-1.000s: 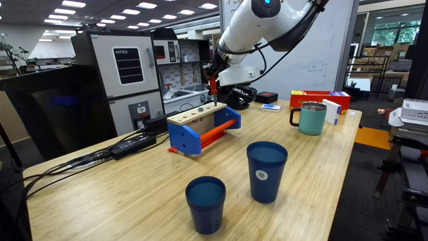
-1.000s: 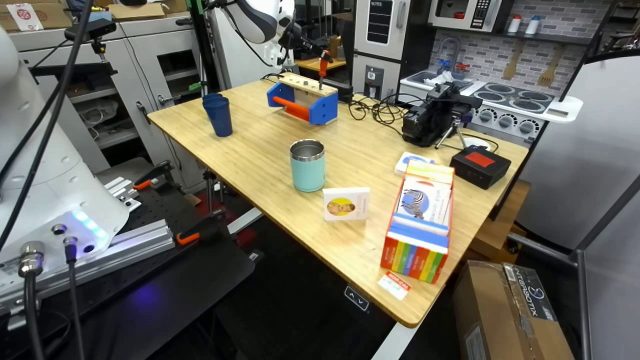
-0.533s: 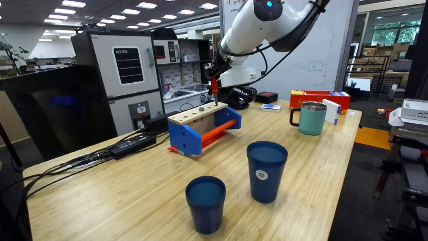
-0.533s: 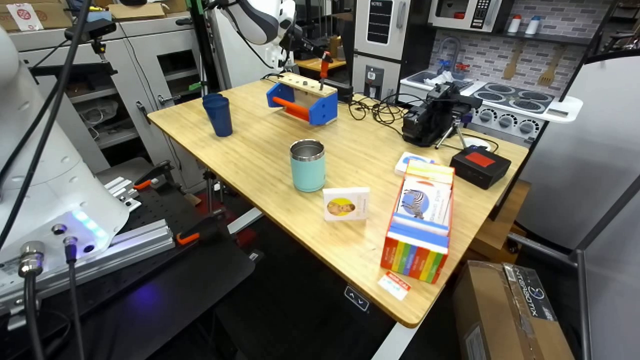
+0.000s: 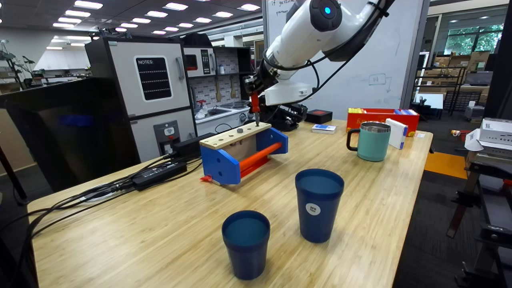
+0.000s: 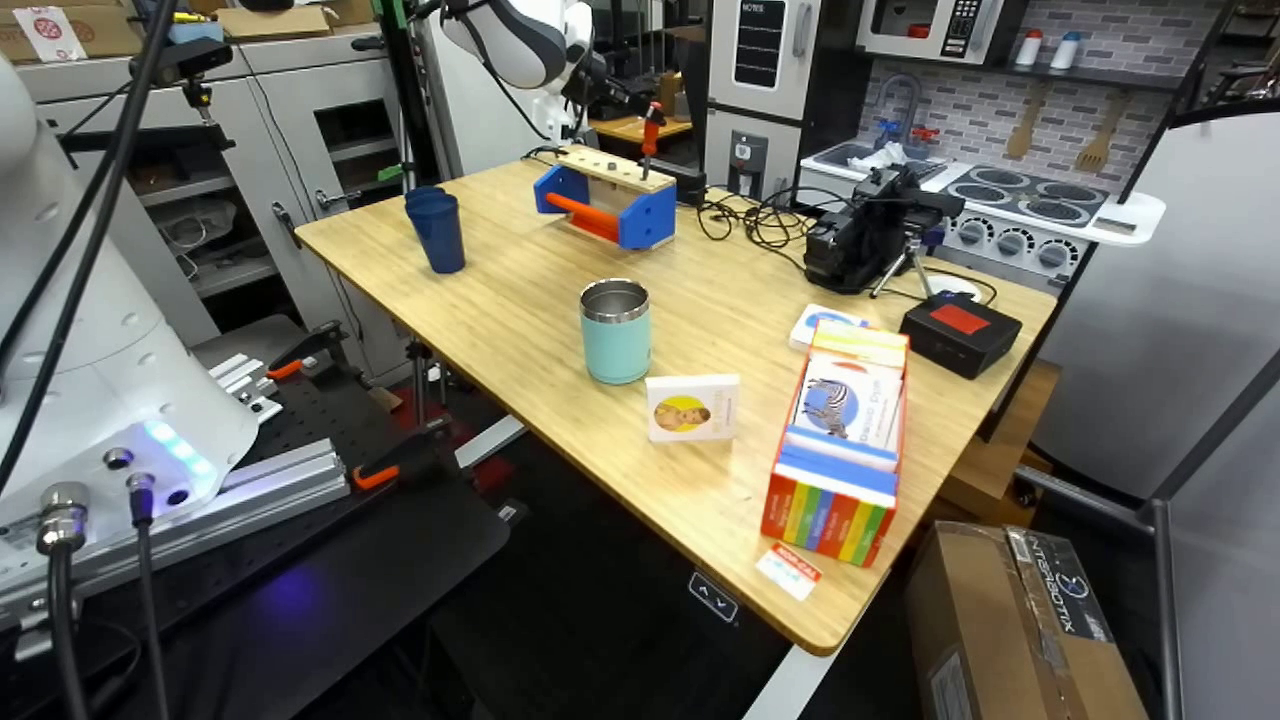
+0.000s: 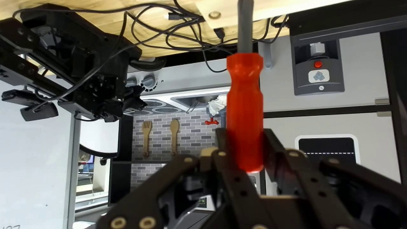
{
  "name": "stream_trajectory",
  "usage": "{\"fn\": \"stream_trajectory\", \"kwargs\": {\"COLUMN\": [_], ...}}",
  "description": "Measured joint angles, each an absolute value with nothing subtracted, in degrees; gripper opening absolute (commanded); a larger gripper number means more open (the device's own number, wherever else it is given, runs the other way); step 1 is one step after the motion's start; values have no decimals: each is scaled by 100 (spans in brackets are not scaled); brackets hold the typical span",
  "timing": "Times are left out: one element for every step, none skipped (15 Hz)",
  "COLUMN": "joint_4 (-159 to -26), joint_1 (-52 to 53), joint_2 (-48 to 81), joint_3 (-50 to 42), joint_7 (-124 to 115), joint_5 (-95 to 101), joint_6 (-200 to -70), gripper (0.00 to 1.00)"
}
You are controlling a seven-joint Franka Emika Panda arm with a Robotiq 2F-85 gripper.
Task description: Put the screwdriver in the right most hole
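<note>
Blue-lit arm joint (image 5: 326, 16) dipped since moments ago, my gripper (image 7: 244, 140), clamped on the screwdriver (image 7: 244, 95), holds it near-upright, tip down at the right end of the rack (image 5: 256, 159), seating unclear.

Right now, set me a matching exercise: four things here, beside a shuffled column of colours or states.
1. Screwdriver
2. Mug
3. Larger cup
4. Rack

A. Wooden on top, blue at both ends
B. Tip down, held by the pincer
C. Navy, with a white sticker
D. Teal, metal-rimmed

Pairs: 1-B; 2-D; 3-C; 4-A
</note>
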State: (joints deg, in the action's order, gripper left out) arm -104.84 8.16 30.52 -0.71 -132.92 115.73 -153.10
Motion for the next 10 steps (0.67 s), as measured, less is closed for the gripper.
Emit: {"fn": "stream_trajectory", "kwargs": {"joint_4": [-10478,-10472,-10463,-10455,-10451,-10450,-10450,-10450,-10450,-10450], "joint_1": [809,804,798,790,782,774,765,756,749,742], "joint_2": [3055,3057,3058,3059,3059,3059,3059,3059,3059,3059], "joint_3": [-71,-71,-71,-71,-71,-71,-71,-71,-71,-71], "joint_7": [-13358,-13411,-13453,-13485,-13517,-13543,-13564,-13581,-13591,-13599], "joint_5": [11662,11736,11800,11854,11896,11924,11949,11969,11981,11988], "joint_6": [-15332,-15352,-15360,-15366,-15369,-15372,-15378,-15385,-15391,-15397], "gripper": [55,60,68,75,83,89,97,99,100,100]}}
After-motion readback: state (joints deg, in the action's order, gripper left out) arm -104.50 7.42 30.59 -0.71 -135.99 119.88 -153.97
